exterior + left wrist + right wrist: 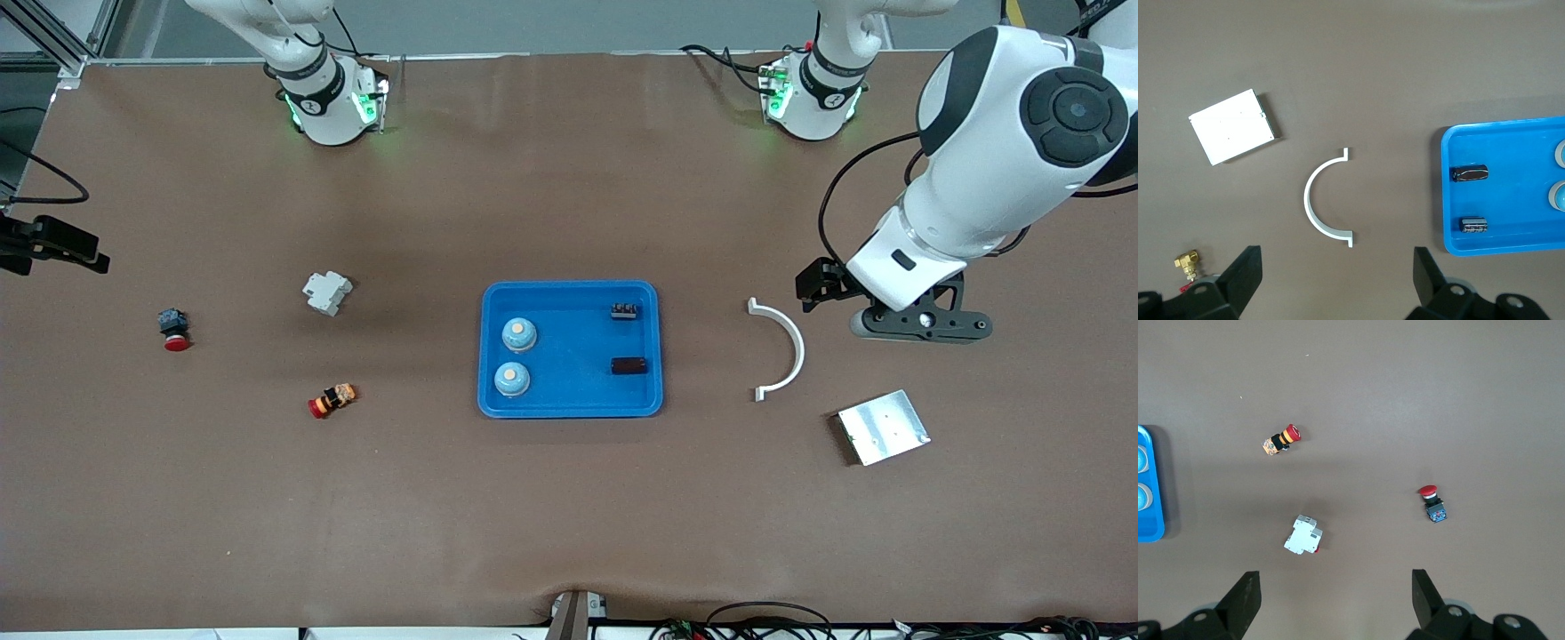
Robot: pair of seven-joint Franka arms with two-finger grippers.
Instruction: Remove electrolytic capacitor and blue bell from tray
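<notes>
Two blue bells and two black capacitors lie in the blue tray at mid-table. My left gripper is open and empty, up in the air beside the white curved bracket. The left wrist view shows its open gripper, the capacitors and the tray. My right gripper is open and empty over bare table by the white breaker; it is at the left edge of the front view.
A metal plate lies nearer the camera than the bracket. A small brass fitting shows in the left wrist view. Toward the right arm's end lie the breaker, a red button switch and a red-orange switch.
</notes>
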